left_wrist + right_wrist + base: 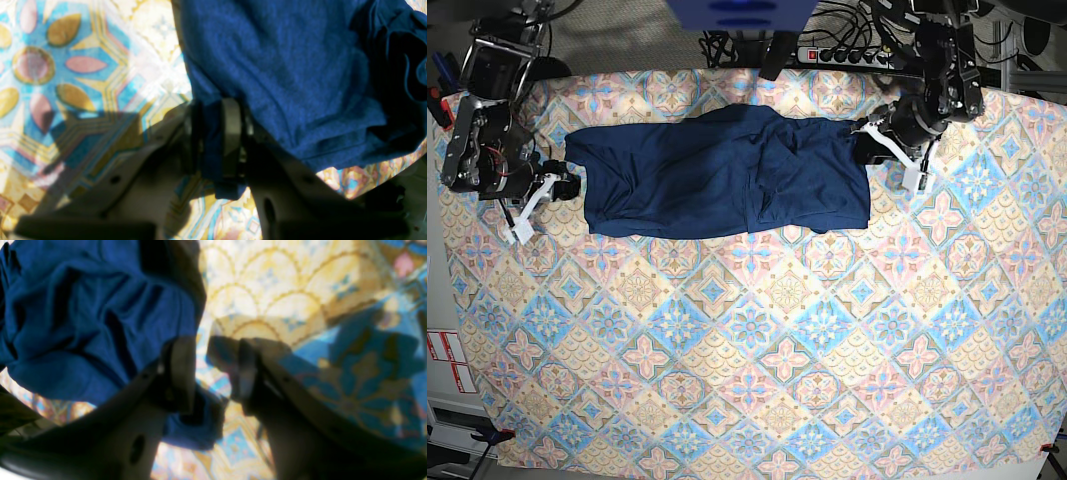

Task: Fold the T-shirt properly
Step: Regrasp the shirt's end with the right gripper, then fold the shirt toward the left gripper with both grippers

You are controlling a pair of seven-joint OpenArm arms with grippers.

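Shirt [717, 172] lying flat across patterned cloth [757, 350], left gripper [215, 133] pinching its edge, right gripper [213, 370] jaws gaping beside fabric

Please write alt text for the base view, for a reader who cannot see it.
A dark navy T-shirt lies spread lengthwise near the far edge of a patterned tablecloth. The left gripper meets its right end and the right gripper its left end.
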